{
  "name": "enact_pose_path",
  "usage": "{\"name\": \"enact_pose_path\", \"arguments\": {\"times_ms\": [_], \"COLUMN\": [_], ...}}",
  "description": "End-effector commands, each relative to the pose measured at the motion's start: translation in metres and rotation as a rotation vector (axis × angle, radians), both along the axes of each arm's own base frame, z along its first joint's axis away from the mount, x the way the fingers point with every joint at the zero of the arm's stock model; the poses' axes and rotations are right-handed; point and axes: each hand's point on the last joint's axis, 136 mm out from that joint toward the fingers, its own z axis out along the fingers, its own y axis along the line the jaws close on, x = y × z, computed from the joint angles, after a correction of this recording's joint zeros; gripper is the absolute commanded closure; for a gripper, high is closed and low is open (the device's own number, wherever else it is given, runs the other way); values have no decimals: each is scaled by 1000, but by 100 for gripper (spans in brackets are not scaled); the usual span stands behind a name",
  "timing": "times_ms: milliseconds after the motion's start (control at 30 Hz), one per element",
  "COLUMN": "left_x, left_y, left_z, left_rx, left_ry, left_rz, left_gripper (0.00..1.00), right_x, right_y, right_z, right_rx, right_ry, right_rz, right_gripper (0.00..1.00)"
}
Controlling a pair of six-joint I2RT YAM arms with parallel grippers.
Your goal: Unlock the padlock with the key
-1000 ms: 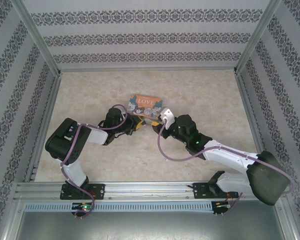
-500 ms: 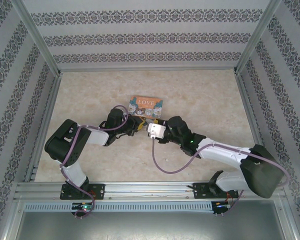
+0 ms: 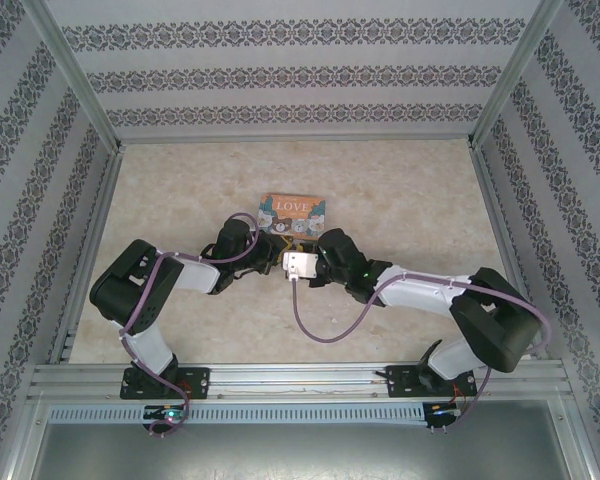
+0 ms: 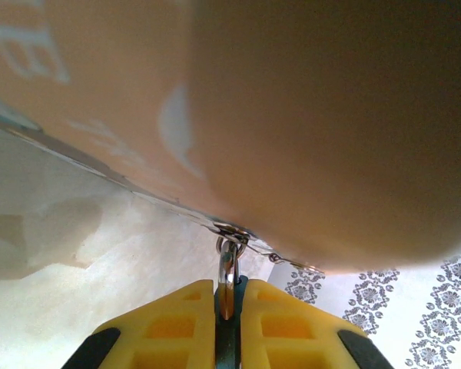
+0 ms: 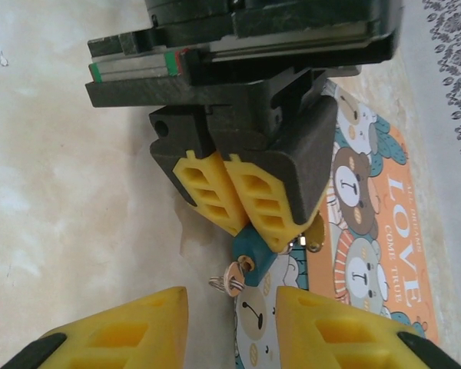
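Patterned walls (image 3: 280, 75) ring the beige table (image 3: 410, 190) and padlock (image 5: 252, 247).

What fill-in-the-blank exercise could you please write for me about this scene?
1. The left claw is shut on the small ____ padlock.
2. The bear-patterned box reads ____.
3. The right claw is ____, holding nothing.
Missing words: blue; LOVE; open.

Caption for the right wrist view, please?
Left gripper pinches the padlock; open right gripper faces the key.
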Motion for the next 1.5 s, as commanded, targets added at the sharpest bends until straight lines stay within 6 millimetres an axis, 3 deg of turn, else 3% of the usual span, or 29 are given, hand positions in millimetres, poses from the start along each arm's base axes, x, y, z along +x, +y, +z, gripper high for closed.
{"name": "enact_pose_path", "arguments": {"times_ms": [0, 300, 967, 1467], "left_x": [1, 2, -1, 1], "left_y": [-6, -7, -6, -8], "left_z": [20, 21, 16, 16], "left_rx": [-32, -36, -45, -55], "left_ry": [-54, -51, -43, -40], "left_rz": [-4, -4, -2, -1], "left_gripper": [89, 89, 90, 90], "right_x": [3, 13, 28, 32], "right_y": [8, 8, 5, 5], "right_z": [-1, -14, -4, -12], "right_rx": [-1, -8, 23, 7], "right_ry": [3, 22, -27, -20], "right_rz": [16, -8, -56, -69], "right_gripper": [67, 71, 81, 78]}}
